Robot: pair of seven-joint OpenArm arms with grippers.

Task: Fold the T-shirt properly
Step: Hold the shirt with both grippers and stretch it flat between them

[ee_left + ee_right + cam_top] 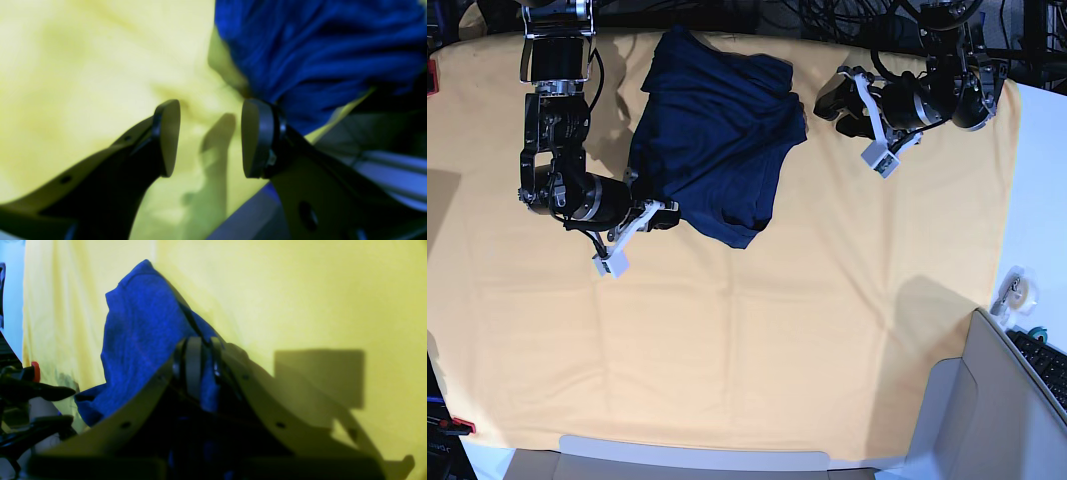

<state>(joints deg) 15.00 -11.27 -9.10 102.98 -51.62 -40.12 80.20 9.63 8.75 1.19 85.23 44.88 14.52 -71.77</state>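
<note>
While the right gripper (670, 213) sits at the left of the base view, it's pinched tight on the lower left edge of the T-shirt (712, 140), and the right wrist view shows blue fabric (140, 340) bunched up between its closed fingers. The shirt itself lies crumpled near the top middle of the yellow-orange table cloth (777, 330). Over on the right, the left gripper (842, 105) is partly open with nothing in it, just beside the shirt's right edge; its wrist view shows bare cloth between the pads (168, 136).
</note>
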